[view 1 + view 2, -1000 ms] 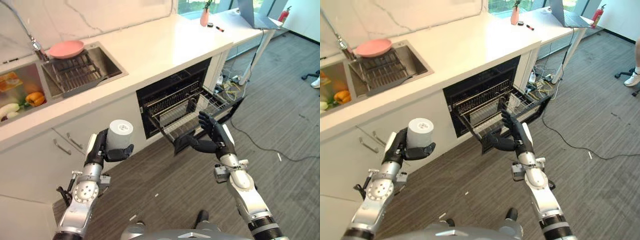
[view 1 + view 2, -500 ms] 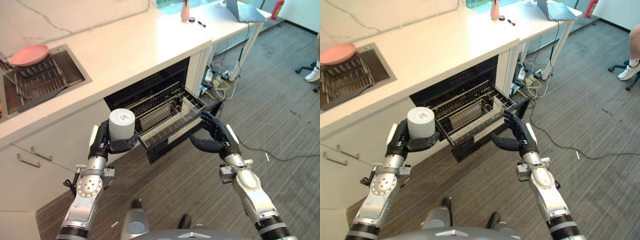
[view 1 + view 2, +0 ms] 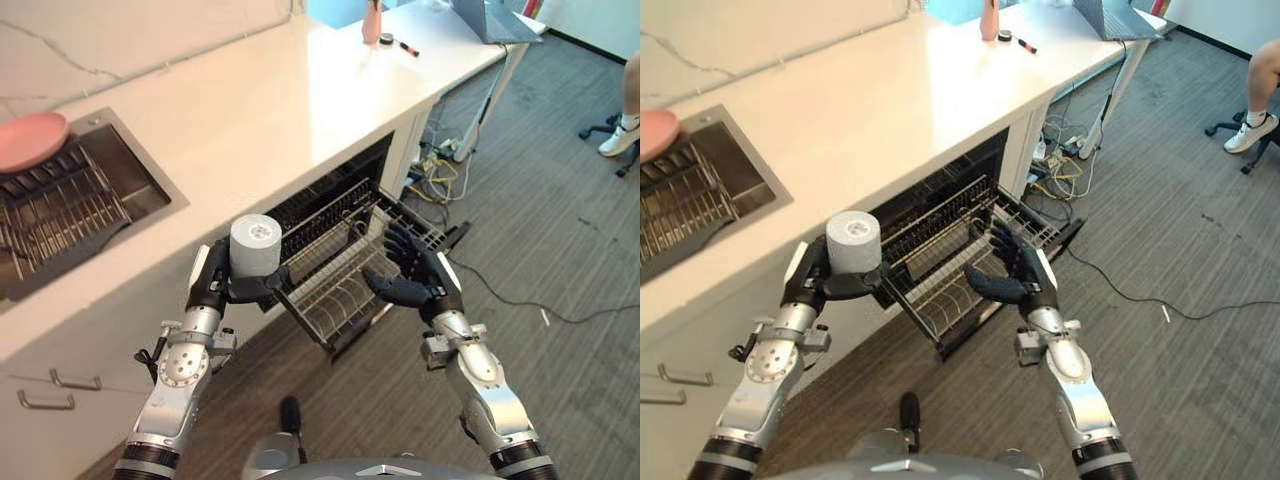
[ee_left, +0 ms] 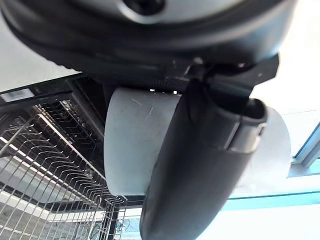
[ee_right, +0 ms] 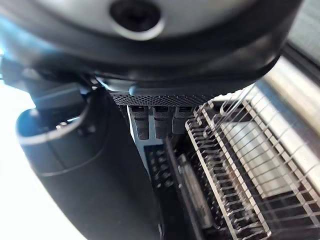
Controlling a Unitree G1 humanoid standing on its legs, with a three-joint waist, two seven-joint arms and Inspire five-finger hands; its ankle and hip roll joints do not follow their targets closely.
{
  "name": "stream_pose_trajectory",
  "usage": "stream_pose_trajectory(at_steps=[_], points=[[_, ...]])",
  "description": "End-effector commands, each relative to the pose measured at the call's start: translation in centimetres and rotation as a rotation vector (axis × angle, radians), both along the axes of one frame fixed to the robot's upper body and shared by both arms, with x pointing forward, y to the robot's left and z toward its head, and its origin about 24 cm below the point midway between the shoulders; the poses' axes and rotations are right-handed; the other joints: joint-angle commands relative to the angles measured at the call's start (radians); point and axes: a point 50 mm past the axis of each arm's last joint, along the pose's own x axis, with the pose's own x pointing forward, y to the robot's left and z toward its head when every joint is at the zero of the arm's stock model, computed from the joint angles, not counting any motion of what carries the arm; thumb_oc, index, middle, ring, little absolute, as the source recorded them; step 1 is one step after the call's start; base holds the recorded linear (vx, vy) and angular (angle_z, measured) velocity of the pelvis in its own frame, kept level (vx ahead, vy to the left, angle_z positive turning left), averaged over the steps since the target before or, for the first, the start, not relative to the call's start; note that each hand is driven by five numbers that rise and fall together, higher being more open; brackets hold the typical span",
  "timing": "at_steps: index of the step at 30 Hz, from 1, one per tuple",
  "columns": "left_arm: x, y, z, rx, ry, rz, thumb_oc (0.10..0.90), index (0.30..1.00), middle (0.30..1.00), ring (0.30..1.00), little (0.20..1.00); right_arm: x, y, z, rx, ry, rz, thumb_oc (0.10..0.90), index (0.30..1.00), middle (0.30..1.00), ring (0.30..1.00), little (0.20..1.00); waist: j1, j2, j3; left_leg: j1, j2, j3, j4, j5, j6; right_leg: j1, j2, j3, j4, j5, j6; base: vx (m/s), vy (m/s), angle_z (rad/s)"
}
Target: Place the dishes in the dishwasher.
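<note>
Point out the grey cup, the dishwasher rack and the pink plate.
grey cup (image 3: 257, 245), left eye view, on its side wall, held in the left hand (image 3: 213, 287).
dishwasher rack (image 3: 335, 295), left eye view, on its wire floor.
pink plate (image 3: 30, 140), left eye view, on its top face.

White countertop (image 3: 250, 110) runs diagonally across the scene, sink (image 3: 80, 195) set into it at the robot's left. Inside the sink: a dark wire rack (image 3: 60, 205), with a pink plate (image 3: 30, 140) resting at the sink's far edge. Far down the counter from the sink: a pink bottle (image 3: 372, 22), a small dark round object (image 3: 386, 39) and a red-and-black marker (image 3: 406, 47) just beside it. Past those, well apart from the sink, a laptop (image 3: 490, 20) sits on a white desk (image 3: 505, 45). Grey plank floor (image 3: 560, 230) with a tangle of cables (image 3: 445, 175) by the desk leg
</note>
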Motion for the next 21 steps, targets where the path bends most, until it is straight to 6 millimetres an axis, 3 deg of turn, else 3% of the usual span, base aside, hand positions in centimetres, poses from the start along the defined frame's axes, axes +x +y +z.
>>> stream_pose_trajectory(at_steps=[1, 2, 5, 6, 9, 13, 21], points=[[1.3, 0.2, 4.9, 0.031, -0.243, -0.027, 0.4, 0.3, 0.3, 0.3, 0.3, 1.0, 0.5, 4.8, 0.105, -0.241, 0.074, 0.8, 0.9, 0.9, 0.9, 0.9, 0.011, 0.013, -0.052, 0.069, 0.041, -0.015, 0.021, -0.117, -0.013, -0.16, -0.035, 0.069, 0.191, 0.038, 0.099, 0.08, 0.219, -0.06], [1.5, 0.1, 5.3, 0.05, -0.263, -0.029, 0.4, 0.3, 0.3, 0.3, 0.3, 1.0, 1.1, 4.9, 0.139, -0.238, 0.11, 0.8, 0.9, 0.9, 0.9, 0.9, 0.012, 0.004, -0.064, 0.097, 0.02, 0.0, 0.005, -0.139, -0.012, -0.159, -0.059, 0.033, 0.11, 0.043, 0.097, 0.09, 0.129, -0.1], [1.6, -0.1, 5.6, 0.058, -0.279, -0.036, 0.4, 0.3, 0.3, 0.3, 0.3, 1.0, 1.5, 5.1, 0.152, -0.243, 0.141, 0.8, 0.9, 0.9, 0.9, 0.9, 0.017, 0.0, -0.052, 0.104, 0.015, -0.003, 0.01, -0.144, -0.019, -0.134, -0.06, -0.008, 0.0, 0.084, 0.097, 0.06, -0.017, -0.21], [1.6, -0.1, 5.9, 0.068, -0.293, -0.043, 0.4, 0.3, 0.3, 0.3, 0.3, 0.8, 1.7, 4.9, 0.161, -0.228, 0.156, 0.8, 0.9, 0.9, 0.9, 0.9, 0.02, -0.001, -0.056, 0.103, 0.022, 0.001, 0.017, -0.145, -0.024, -0.12, -0.071, -0.022, -0.044, 0.106, 0.114, 0.04, -0.072, -0.07], [2.0, -0.9, 5.8, 0.078, -0.298, -0.06, 0.4, 0.3, 0.3, 0.3, 0.3, 0.5, 2.4, 4.4, 0.234, -0.189, 0.208, 0.8, 0.9, 0.9, 0.9, 0.9, 0.018, -0.009, -0.079, 0.098, 0.022, -0.008, 0.015, -0.142, -0.031, -0.095, -0.038, -0.003, -0.139, 0.095, 0.101, 0.07, -0.071, -0.07], [2.4, -1.6, 4.9, 0.133, -0.264, -0.062, 0.4, 0.3, 0.3, 0.3, 0.3, 0.2, 3.8, 3.9, 0.282, -0.135, 0.284, 0.8, 0.9, 0.9, 0.9, 0.9, 0.03, -0.02, -0.132, 0.099, 0.043, 0.006, 0.011, -0.138, -0.056, -0.023, -0.002, -0.037, -0.272, 0.101, 0.098, 0.12, -0.098, -0.01], [3.3, -2.5, 4.6, 0.224, -0.265, -0.027, 0.4, 0.3, 0.3, 0.3, 0.3, 0.0, 5.8, 3.9, 0.31, -0.094, 0.329, 0.8, 0.9, 0.9, 0.9, 0.9, 0.023, -0.013, -0.155, 0.111, 0.074, 0.007, 0.004, -0.132, -0.082, 0.014, 0.032, -0.042, -0.33, 0.077, 0.088, 0.05, -0.055, -0.12]])
